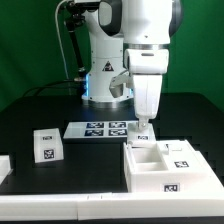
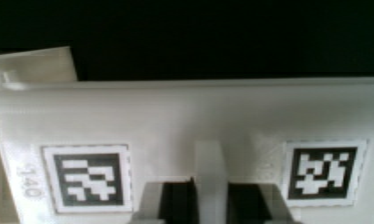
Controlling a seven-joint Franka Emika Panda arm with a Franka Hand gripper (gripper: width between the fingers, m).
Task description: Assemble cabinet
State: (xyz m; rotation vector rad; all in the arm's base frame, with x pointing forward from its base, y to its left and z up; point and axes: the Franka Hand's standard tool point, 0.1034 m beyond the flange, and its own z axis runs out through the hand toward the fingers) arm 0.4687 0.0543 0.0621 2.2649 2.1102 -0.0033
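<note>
The cabinet (image 1: pixel 165 170) is the big white boxy body with inner compartments and marker tags, at the exterior view's lower right. My gripper (image 1: pixel 143 130) comes straight down on its far left corner. In the wrist view the cabinet's white panel (image 2: pixel 184 120) fills the picture, with one tag on each side of my gripper (image 2: pixel 205 205). The dark fingers (image 2: pixel 166 205) stand close together with a thin upright white wall of the cabinet filling the gap between them. The gripper looks shut on that wall.
The marker board (image 1: pixel 108 129) lies just behind the cabinet, under the arm. A small white tagged block (image 1: pixel 46 145) stands at the exterior view's left. Another white part (image 1: pixel 4 165) shows at the far left edge. The robot base (image 1: pixel 100 85) stands behind.
</note>
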